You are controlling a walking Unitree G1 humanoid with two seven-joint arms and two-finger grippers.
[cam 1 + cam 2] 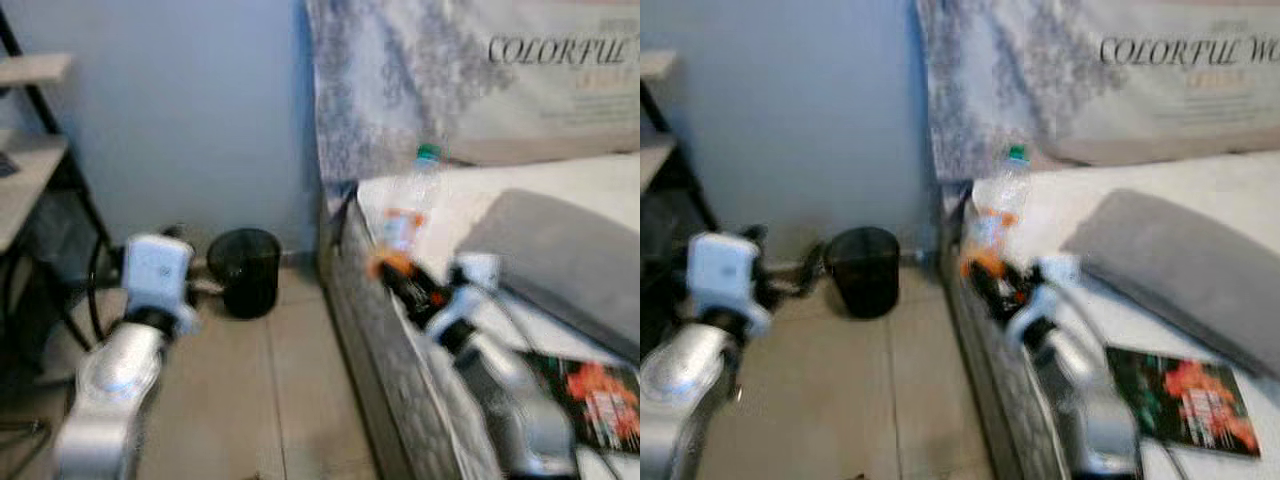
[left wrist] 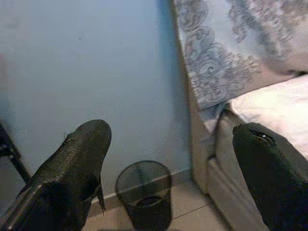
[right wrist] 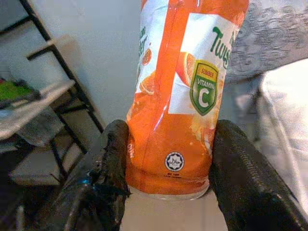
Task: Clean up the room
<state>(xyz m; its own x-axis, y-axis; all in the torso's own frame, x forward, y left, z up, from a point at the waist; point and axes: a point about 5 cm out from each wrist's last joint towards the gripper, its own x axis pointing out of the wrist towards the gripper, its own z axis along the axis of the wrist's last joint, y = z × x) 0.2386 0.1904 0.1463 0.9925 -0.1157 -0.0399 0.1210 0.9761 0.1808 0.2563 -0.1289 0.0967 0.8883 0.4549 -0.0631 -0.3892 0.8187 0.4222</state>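
Colours we see by the bed

We see an orange-labelled bottle with green cap, black bin, grey pillow, grey-swirled white cloth, pale blue wall.

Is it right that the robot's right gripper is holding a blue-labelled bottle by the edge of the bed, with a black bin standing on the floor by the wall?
Not quite. The bottle in the right gripper has an orange label, not blue; the right wrist view shows it plainly. The rest holds: it is at the edge of the bed, and the black bin stands on the floor by the wall.
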